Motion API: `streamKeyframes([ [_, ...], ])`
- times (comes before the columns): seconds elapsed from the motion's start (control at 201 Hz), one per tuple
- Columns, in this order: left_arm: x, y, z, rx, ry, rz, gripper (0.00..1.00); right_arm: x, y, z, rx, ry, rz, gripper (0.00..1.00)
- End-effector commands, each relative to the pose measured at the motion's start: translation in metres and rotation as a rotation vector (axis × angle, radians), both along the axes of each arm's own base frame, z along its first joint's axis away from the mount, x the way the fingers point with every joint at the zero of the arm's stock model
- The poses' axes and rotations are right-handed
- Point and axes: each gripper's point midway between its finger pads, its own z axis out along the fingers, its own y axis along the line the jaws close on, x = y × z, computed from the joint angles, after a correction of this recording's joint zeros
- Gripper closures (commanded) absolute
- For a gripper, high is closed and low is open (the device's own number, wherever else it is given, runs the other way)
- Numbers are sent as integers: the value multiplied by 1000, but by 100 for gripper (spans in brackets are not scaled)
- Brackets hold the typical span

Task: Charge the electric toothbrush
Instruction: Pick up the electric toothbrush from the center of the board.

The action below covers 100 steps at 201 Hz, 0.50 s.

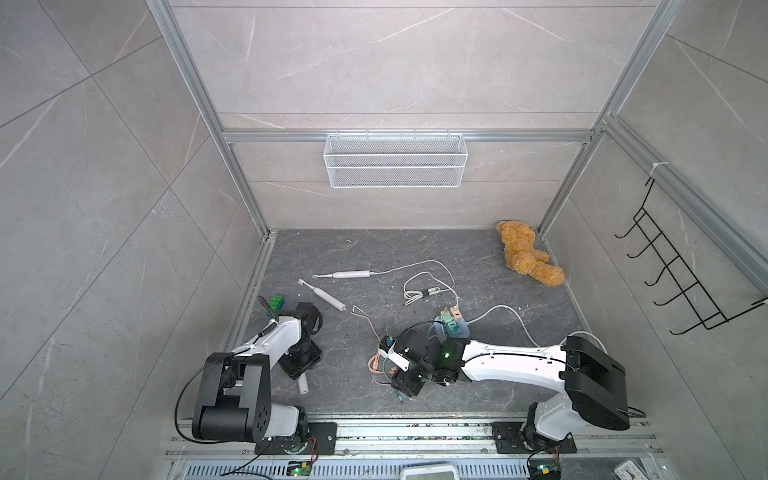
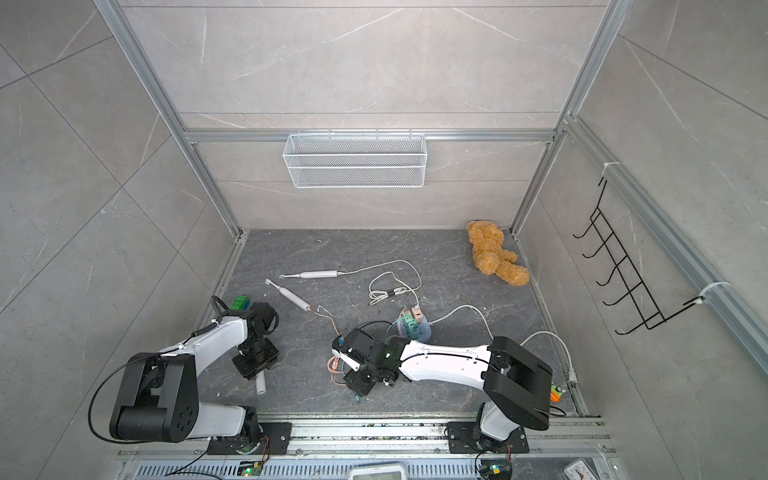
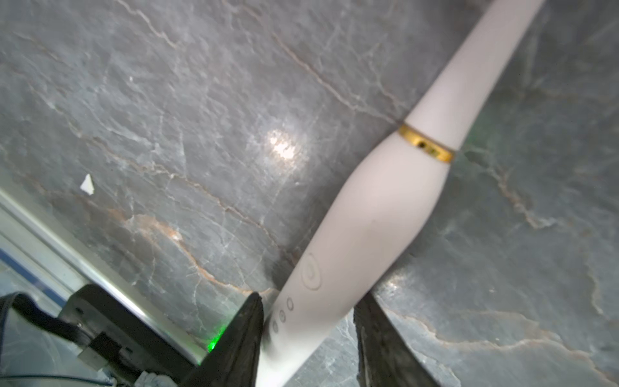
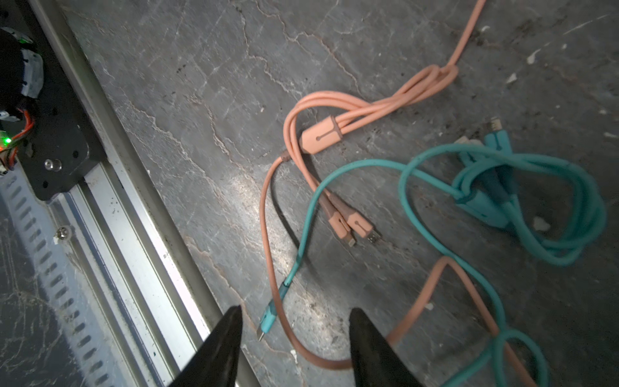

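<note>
Low on the left of both top views, the toothbrush [image 1: 303, 385] is being closed on by the left gripper [image 3: 311, 296], with fingers on both sides of its handle. Only a white stub is seen from above. Its gold ring and buttons are shown by the left wrist view alone. At lower centre the right gripper [image 4: 294, 311] is held released over tangled pink cable [image 4: 335, 134] and teal cable [image 4: 536, 187], with the teal plug [image 4: 268, 321] lying loose beside one finger, a detail largely covered by the arm from above. A second toothbrush [image 1: 351, 274] and a third toothbrush [image 1: 322, 295] are seen lying at mid-left, a charger block [image 1: 453, 326] at centre, a green brick [image 1: 275, 301] behind the left arm, and a teddy bear [image 1: 528, 257] in the far right corner. A dark veined table [image 1: 415, 249], pale tiled walls, a wire basket [image 1: 395, 160] and a hook rack [image 1: 681, 274] are noted.
</note>
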Motion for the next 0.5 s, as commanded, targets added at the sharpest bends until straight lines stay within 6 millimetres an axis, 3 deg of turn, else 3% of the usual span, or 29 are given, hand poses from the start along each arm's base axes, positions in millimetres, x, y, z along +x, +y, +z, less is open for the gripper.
streamKeyframes([
  [0.0, 2, -11, -8, -58, -40, -26, 63, 6, 6, 19, 51, -22, -17, 47],
  [0.194, 2, -25, -17, -117, -92, -50, 64, 17, 14, 25, 36, -58, -32, 47],
  [0.339, 10, -39, -16, -170, -162, -77, 82, 27, 22, 34, 53, -72, -49, 50],
  [0.493, 11, -45, -19, -191, -187, -88, 89, 27, 25, 9, -45, -7, -27, 54],
])
